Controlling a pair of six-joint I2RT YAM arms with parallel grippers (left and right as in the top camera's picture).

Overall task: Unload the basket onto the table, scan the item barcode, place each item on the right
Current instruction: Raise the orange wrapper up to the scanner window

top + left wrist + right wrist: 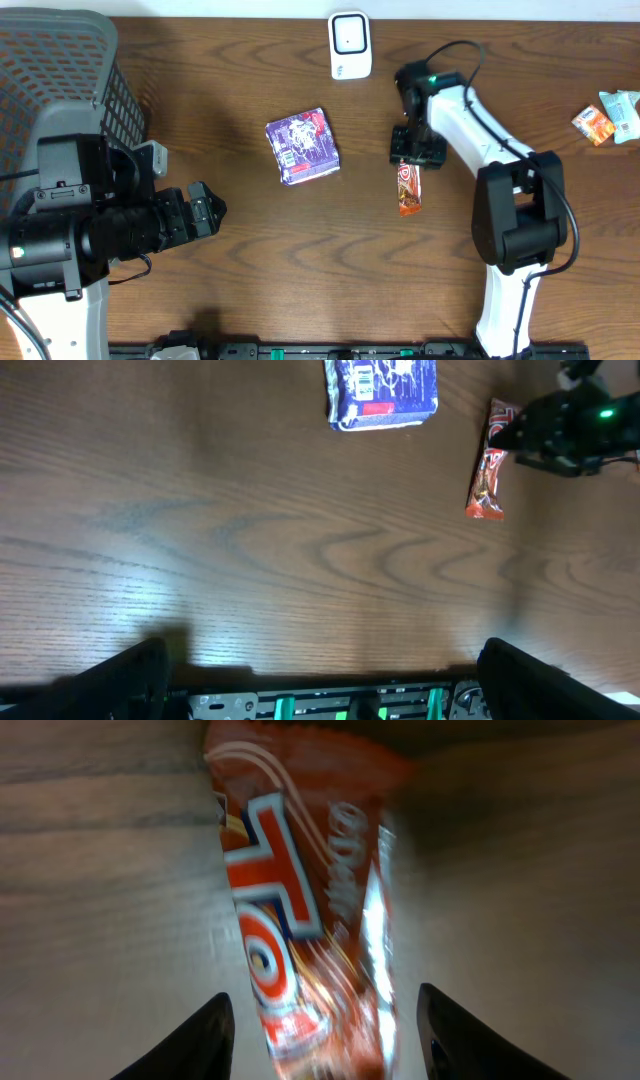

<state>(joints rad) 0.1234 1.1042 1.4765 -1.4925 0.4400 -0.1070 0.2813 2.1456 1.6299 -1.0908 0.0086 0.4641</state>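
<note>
Closest to you, the orange snack-bar wrapper (300, 920) lies on the dark wood-grain table (250, 260) between the parted fingers of the right gripper (323, 995), a gap either side, and you have bare tabletop around its lower end. Its lettering is blurred, its top end hides under that gripper, and small packets (608, 118) are cut off at the right edge. The left gripper (322, 650) hangs wide open by the grey mesh basket (60, 50), well apart from the purple square packet (302, 147) and white scanner (350, 45).

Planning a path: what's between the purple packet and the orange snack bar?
Just bare table between purple packet and snack bar, clear in the overhead view.
</note>
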